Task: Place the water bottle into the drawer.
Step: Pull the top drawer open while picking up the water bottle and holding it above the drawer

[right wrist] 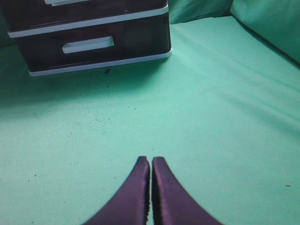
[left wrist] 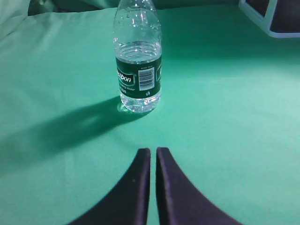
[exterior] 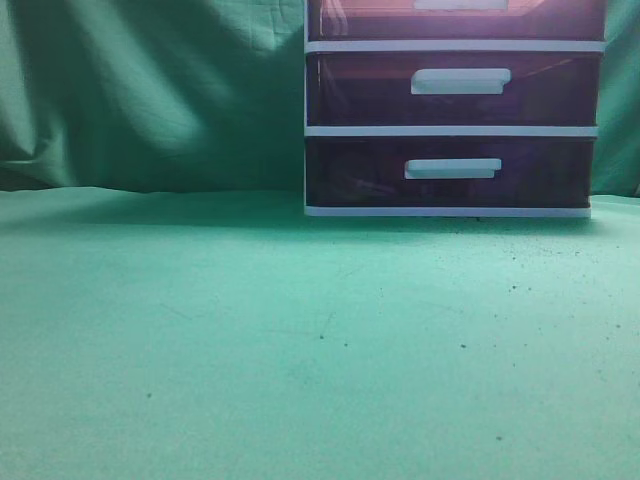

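A clear water bottle (left wrist: 138,61) with a dark green label stands upright on the green cloth in the left wrist view, ahead of my left gripper (left wrist: 153,150), which is shut and empty. The bottle does not show in the exterior view. The white-framed drawer unit (exterior: 450,130) stands at the back right. Its top drawer (exterior: 455,18) is cut off by the frame's top edge and looks closed. My right gripper (right wrist: 151,159) is shut and empty, well in front of the unit (right wrist: 93,42). Neither gripper shows in the exterior view.
The two lower dark drawers (exterior: 452,88) (exterior: 450,172) with white handles are closed. Green cloth (exterior: 250,340) covers the table and hangs as a backdrop. A corner of the unit shows at the top right of the left wrist view (left wrist: 272,18).
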